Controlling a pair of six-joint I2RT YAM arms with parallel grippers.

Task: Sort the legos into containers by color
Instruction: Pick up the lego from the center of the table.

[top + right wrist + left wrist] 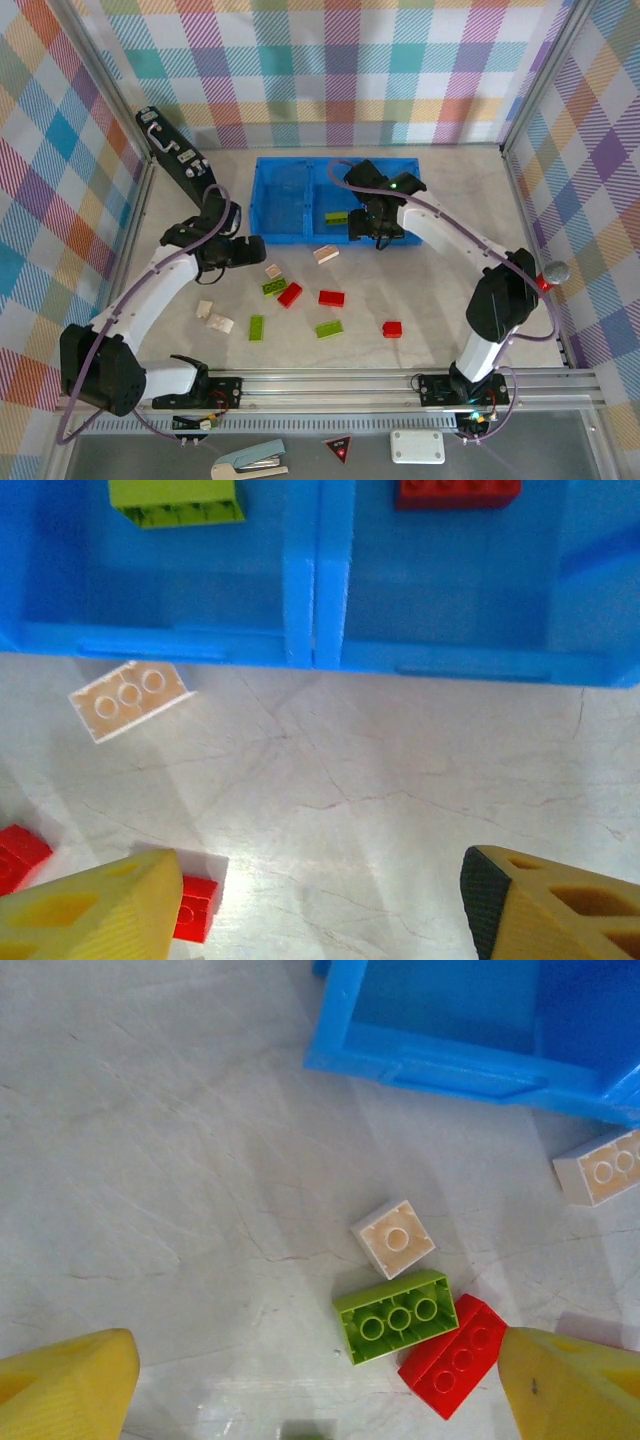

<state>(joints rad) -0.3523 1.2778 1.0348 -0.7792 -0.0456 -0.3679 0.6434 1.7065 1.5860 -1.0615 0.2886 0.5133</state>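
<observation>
The blue tray [283, 236] stands at the back centre. A green lego [336, 216] lies in its middle compartment, and in the right wrist view a green brick [175, 502] and a red brick [457, 492] lie in adjoining compartments. Red, green and cream legos are scattered on the table, among them a red one [331, 297] and a cream one [326, 254]. My left gripper [320, 1400] is open above a cream [394, 1238], green [395, 1316] and red [455, 1355] cluster. My right gripper [320, 910] is open over bare table just in front of the tray wall [300, 645].
A black case with silver latches [175, 155] leans at the back left. Plaid walls enclose the table on three sides. Past the metal rail [400, 382] at the front lie a red triangle sticker [339, 449] and a white box [417, 446].
</observation>
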